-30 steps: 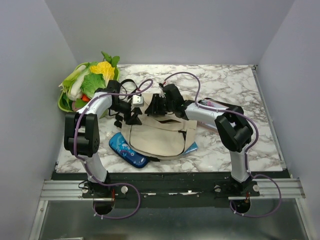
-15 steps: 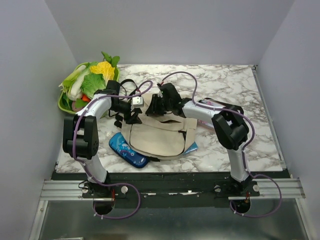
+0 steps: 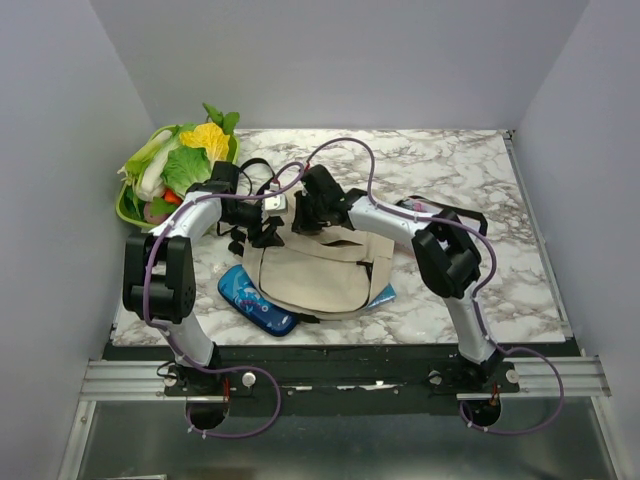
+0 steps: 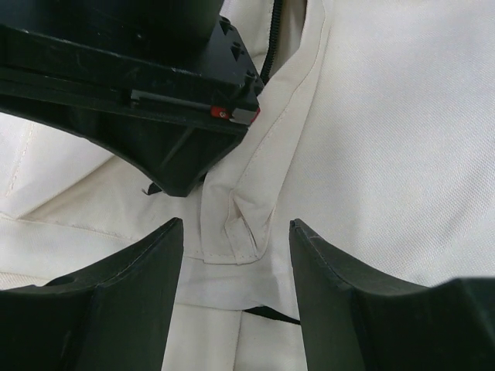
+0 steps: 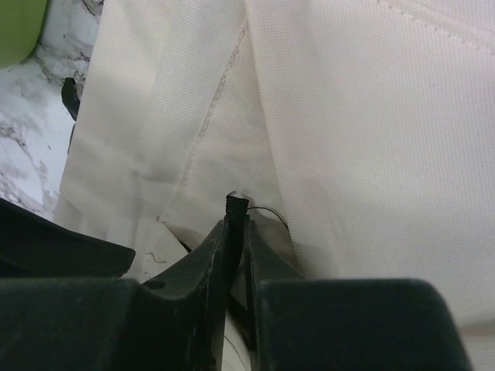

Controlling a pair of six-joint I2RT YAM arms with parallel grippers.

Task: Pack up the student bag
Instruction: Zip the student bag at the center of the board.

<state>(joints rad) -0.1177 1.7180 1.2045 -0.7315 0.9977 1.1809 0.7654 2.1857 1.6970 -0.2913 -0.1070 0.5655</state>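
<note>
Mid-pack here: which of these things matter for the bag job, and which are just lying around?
Job: student bag; left gripper, open over it; right gripper, pinching it; blue pencil case, probably to pack.
Lying about: basket of vegetables.

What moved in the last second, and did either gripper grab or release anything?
The right gripper closed at the top edge of the student bag, next to the left gripper. It is shut on a black tab. Left gripper, bag, pencil case and vegetable basket stayed put.
</note>
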